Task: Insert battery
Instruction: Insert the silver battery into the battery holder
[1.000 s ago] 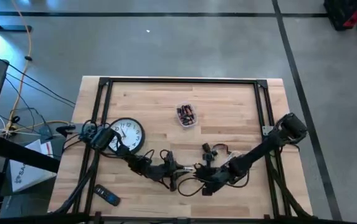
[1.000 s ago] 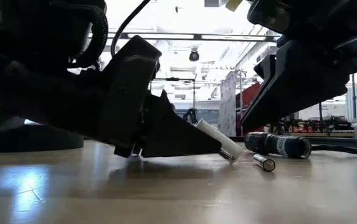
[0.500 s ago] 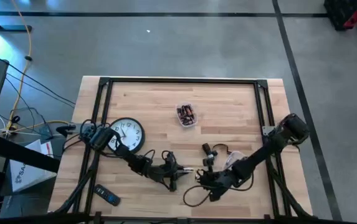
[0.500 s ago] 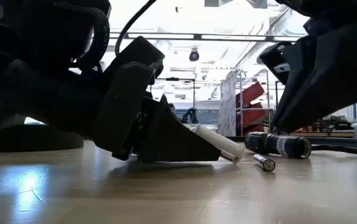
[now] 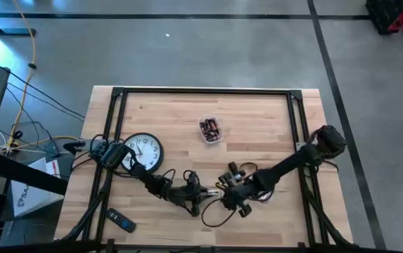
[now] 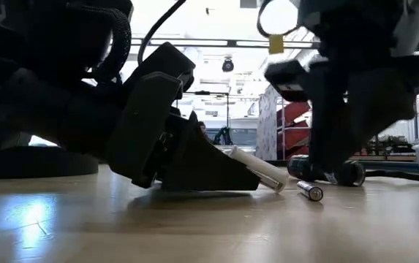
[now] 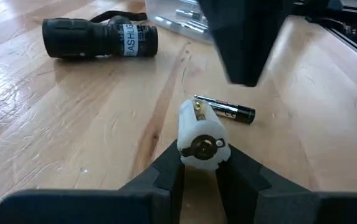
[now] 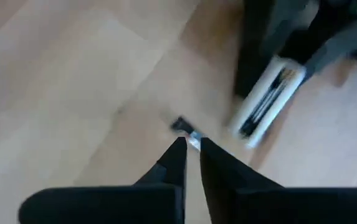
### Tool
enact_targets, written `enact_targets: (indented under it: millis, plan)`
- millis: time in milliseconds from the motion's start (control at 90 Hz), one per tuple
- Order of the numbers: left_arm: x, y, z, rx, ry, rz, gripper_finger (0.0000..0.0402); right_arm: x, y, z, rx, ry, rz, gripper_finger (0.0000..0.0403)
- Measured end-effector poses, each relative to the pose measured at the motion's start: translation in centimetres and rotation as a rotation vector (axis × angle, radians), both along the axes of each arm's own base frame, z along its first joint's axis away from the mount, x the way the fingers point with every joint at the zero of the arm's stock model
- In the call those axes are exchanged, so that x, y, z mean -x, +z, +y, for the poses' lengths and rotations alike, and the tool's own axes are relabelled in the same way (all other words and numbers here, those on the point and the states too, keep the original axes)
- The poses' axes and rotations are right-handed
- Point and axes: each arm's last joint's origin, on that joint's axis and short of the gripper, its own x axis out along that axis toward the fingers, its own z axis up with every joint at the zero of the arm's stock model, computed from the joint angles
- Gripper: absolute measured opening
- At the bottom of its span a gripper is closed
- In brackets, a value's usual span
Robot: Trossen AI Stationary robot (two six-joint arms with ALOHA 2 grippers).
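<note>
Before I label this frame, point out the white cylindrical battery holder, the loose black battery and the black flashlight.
white cylindrical battery holder [image 7: 202,135]: left wrist view, its end cap.
loose black battery [image 7: 228,112]: left wrist view, mid-body.
black flashlight [image 7: 97,39]: left wrist view, barrel.

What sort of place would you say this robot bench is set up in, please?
Probably a workshop or robotics lab: a wooden table on a bare concrete floor marked with dark lines, loose cables beside it, and red storage shelving under strip lights in the low view.
</note>
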Motion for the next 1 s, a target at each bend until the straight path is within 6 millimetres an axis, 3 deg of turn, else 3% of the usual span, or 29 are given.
enact_targets:
  millis: [256, 444, 667, 1000]
  plan:
    - [0.0, 0.0, 0.0, -0.001, -0.001, 0.001, 0.0062, -0.5, 0.0, -0.7, 0.054, 0.159, -0.021, 0.0081]
    - [0.0, 0.0, 0.0, -0.002, -0.001, 0.001, 0.0062, -1.3, -0.5, -1.4, -0.042, 0.225, -0.01, 0.0083]
    - [0.0, 0.0, 0.0, -0.001, -0.001, 0.0, 0.0062, -1.9, -2.3, -1.8, -0.004, 0.273, 0.003, 0.0083]
    - [0.2, 0.0, -0.2, -0.001, -0.002, 0.0, 0.0062, -2.0, -2.6, -2.8, -0.051, 0.299, 0.052, 0.0072]
